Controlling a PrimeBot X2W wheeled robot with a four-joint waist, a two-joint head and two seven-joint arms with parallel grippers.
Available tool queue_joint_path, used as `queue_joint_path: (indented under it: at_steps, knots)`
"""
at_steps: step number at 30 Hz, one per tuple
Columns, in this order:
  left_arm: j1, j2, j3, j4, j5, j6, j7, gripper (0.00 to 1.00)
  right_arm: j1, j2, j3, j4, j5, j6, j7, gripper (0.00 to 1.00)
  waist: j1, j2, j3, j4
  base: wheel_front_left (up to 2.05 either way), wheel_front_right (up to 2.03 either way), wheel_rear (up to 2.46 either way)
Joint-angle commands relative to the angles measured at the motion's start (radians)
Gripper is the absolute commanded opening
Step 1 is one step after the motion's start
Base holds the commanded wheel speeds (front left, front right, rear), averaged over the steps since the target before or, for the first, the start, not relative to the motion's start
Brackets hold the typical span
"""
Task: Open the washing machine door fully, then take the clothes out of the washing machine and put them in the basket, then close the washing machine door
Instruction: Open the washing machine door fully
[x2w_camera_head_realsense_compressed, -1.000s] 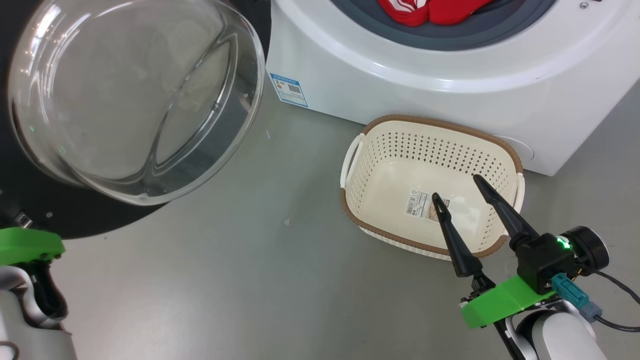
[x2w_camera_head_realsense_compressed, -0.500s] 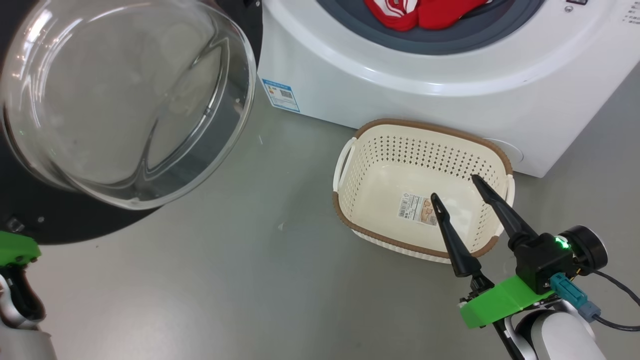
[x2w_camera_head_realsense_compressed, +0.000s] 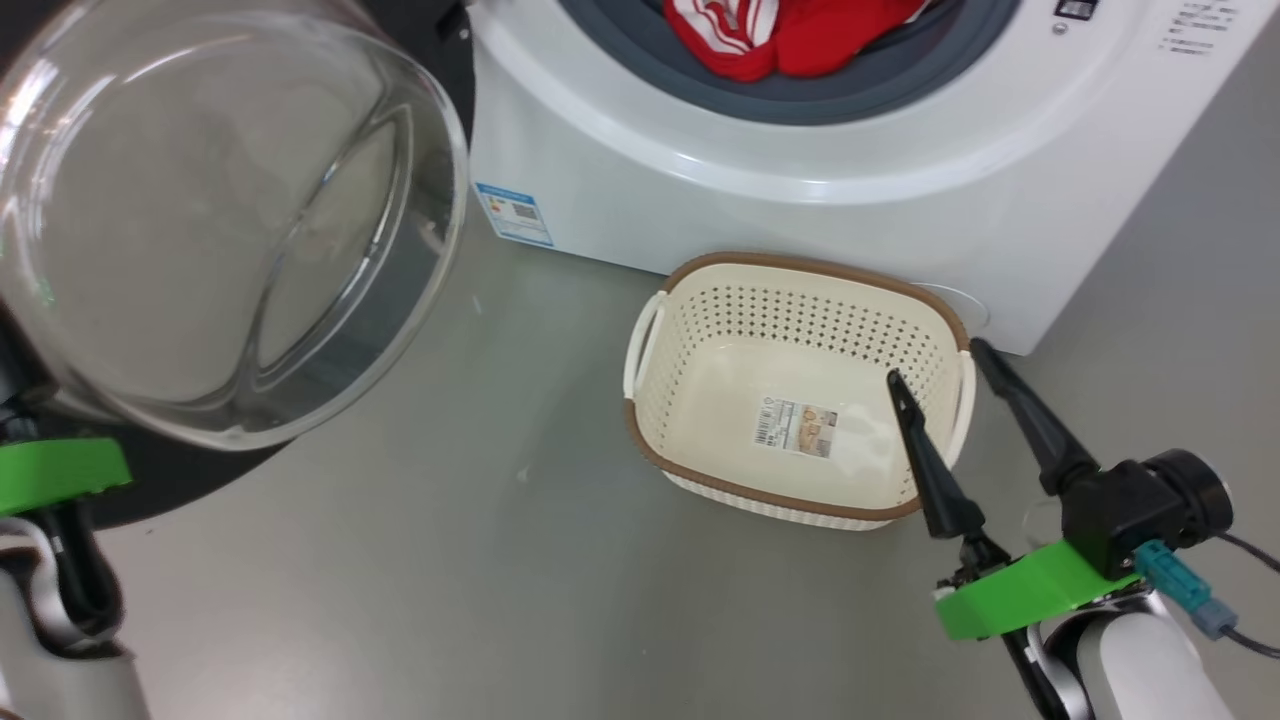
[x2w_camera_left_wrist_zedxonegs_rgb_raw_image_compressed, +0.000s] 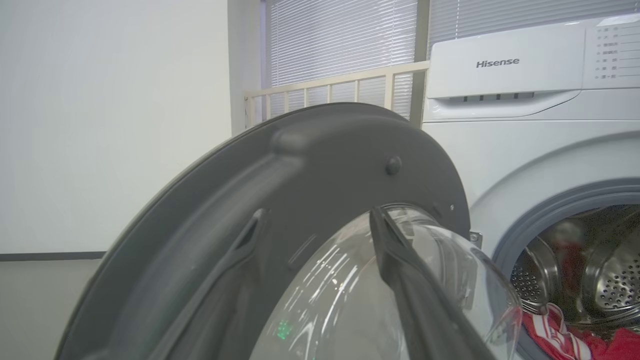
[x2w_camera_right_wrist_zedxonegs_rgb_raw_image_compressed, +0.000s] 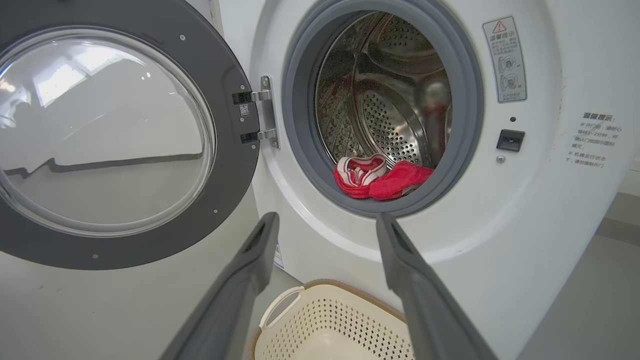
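Note:
The washing machine door (x2w_camera_head_realsense_compressed: 215, 225) stands swung open at the left, its glass bowl facing me. Red clothes (x2w_camera_head_realsense_compressed: 780, 35) with white stripes lie at the front lip of the washing machine (x2w_camera_head_realsense_compressed: 800, 190); they also lie at the drum's mouth (x2w_camera_right_wrist_zedxonegs_rgb_raw_image_compressed: 380, 177). The empty basket (x2w_camera_head_realsense_compressed: 800, 265) sits on the floor against the machine's front. My right gripper (x2w_camera_head_realsense_compressed: 935, 362) is open, one finger above the basket's right end and the other outside its handle. My left gripper (x2w_camera_left_wrist_zedxonegs_rgb_raw_image_compressed: 315, 215) is open close to the door's inner face (x2w_camera_left_wrist_zedxonegs_rgb_raw_image_compressed: 300, 165), holding nothing.
Grey floor (x2w_camera_head_realsense_compressed: 480, 580) spreads in front of the machine and the basket. The open door overhangs the floor at the left, with my left arm's green mount (x2w_camera_head_realsense_compressed: 55, 470) in front of its edge. A white wall (x2w_camera_left_wrist_zedxonegs_rgb_raw_image_compressed: 110, 120) and a railing (x2w_camera_left_wrist_zedxonegs_rgb_raw_image_compressed: 340, 85) stand behind the door.
The head camera has swung, shifting the whole scene left. Against the basket, my right gripper has moved right, so its outer finger now lies beyond the handle.

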Motion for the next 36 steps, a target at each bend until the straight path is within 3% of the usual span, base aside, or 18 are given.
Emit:
queue_joint_path:
  at_steps: [1, 11, 17, 36]
  knots:
    - [0.024, 0.034, -0.029, -0.081, -0.047, -0.015, -0.004, 1.0, -0.045, 0.006, 0.006, -0.022, 0.009, 0.005, -0.019, 1.0, 0.0, -0.0001, 0.005, -0.041, 0.0, 0.0, 0.0]
    - [0.128, 0.034, -0.319, -0.231, -0.196, -0.006, 0.009, 1.0, -0.089, 0.006, -0.058, -0.005, 0.021, 0.005, -0.059, 1.0, 0.0, -0.0001, 0.028, -0.164, 0.0, 0.0, 0.0]
    - [0.159, 0.034, -0.423, -0.29, -0.234, 0.006, 0.035, 1.0, -0.112, 0.006, -0.091, 0.012, 0.033, 0.005, -0.079, 1.0, 0.0, -0.0001, 0.038, -0.243, 0.0, 0.0, 0.0]
    - [0.248, 0.042, -0.479, -0.266, -0.248, 0.022, 0.056, 1.0, -0.086, 0.006, -0.117, 0.016, 0.076, 0.005, -0.09, 1.0, 0.0, -0.0001, -0.025, -0.387, 0.0, 0.0, 0.0]
